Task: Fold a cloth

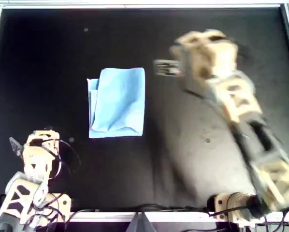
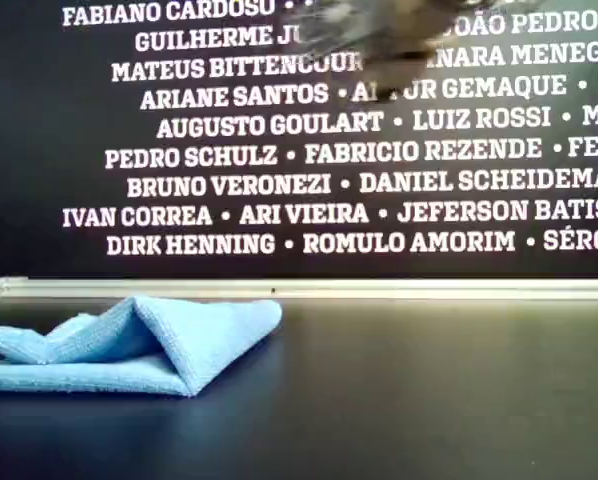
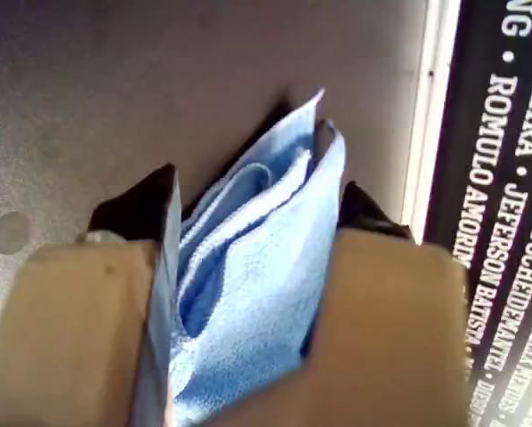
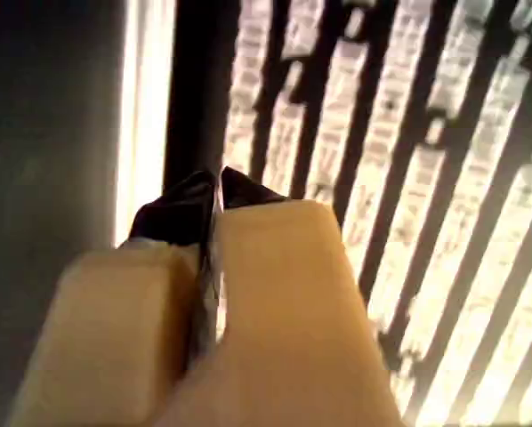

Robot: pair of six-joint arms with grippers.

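Right now the cloth (image 1: 118,101) lies on the black counter (image 1: 48,58) a little left of the overhead frame's middle, already doubled over. An under-layer sticks out along its left edge in that frame. In the exterior view it sits at lower left, and the top flap stands up in a loose tent instead of lying flat.

My right end effector (image 1: 158,67) is at the upper middle of the overhead frame, just off the cloth's upper right corner and not touching it. Its wrist camera shows the jaws apart, with the cloth framed in the gap between them. The left end effector (image 1: 14,144) is at the lower left of the overhead frame, well apart from the cloth, and its wrist camera shows the jaws pressed together on nothing.

What worries me is that puffed flap: I judge it could spring back or slide and leave the layers more askew. The right arm looks blurred, so it may be moving, and a low pass could snag the raised edge and drag the fold open. Pinching only the top layer next would skew the stack further
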